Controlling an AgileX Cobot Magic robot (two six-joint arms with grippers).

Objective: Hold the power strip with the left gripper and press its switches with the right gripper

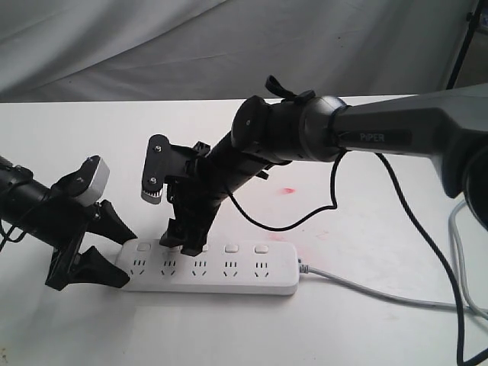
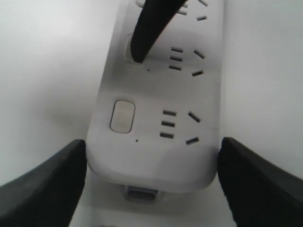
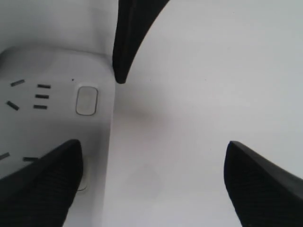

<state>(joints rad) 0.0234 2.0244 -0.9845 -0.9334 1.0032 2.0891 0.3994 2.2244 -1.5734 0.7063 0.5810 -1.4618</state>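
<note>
– Table (image 1: 69, 328) is the biggest thing here, smooth and white. What goes wrong on it?
– Sliding, I think. The power strip (image 1: 229, 278) lies flat and lengthwise on it, towards the near side of the exterior view. A push that lands a little off-centre could skate or tip it.
– Is it not held?
– The left gripper (image 2: 152, 144) straddles the end away from the cable (image 1: 381, 292), one finger on each long side, and both seem to touch the edges. That pinches one end only. The cable end lies free and could swing.
– And the right gripper (image 3: 152, 143)?
– Its jaws are spread wide and hold nothing. One finger (image 2: 144, 33) has its tip on the second of the switches (image 1: 230, 249), counted from the held end. Whether the button is pressed in I cannot tell. The other finger hangs over bare table, beside the strip's switch side.
– Risk there?
– Three, as I judge it. The idle finger could strike the table before the button goes fully down. The two grippers work close together, so a move toward the first switch could knock them. And the narrow tip could slip off the small button onto the casing.
</note>
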